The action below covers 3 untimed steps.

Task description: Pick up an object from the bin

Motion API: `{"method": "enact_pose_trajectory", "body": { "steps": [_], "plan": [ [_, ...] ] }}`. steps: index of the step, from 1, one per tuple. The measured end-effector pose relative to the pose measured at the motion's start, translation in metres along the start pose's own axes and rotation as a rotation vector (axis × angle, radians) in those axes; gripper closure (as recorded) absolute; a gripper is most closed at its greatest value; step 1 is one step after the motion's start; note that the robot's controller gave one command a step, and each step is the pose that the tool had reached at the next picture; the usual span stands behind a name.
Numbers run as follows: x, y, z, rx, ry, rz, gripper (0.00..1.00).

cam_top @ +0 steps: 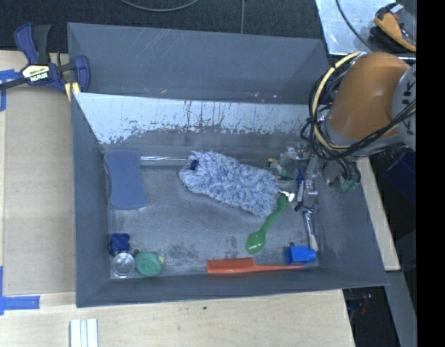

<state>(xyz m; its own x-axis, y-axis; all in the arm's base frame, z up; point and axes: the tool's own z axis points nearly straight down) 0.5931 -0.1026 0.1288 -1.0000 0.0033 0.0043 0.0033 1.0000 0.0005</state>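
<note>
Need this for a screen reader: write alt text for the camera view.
A robot gripper hangs at the right of a grey bin, beside a green spoon and a fluffy blue cloth. A blue block and an orange stick lie along the near wall; a blue sponge and a green cap lie at the left.

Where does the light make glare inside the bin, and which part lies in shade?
Camera view: the strongest glare is a pale band along the bin's back wall; the small silvery round thing in the front left corner glints too; the left wall lies darker, in shade.
</note>
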Motion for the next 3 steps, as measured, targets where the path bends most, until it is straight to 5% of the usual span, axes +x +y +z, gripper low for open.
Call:
{"method": "enact_pose_trajectory", "body": {
  "steps": [1,2,3],
  "plan": [
    [-0.002,0.001,-0.005,0.001,-0.008,-0.003,0.00],
    [-0.028,0.024,0.059,0.000,-0.006,0.258,0.00],
    [-0.027,0.051,0.058,0.002,-0.005,0.092,0.00]
  ]
}}
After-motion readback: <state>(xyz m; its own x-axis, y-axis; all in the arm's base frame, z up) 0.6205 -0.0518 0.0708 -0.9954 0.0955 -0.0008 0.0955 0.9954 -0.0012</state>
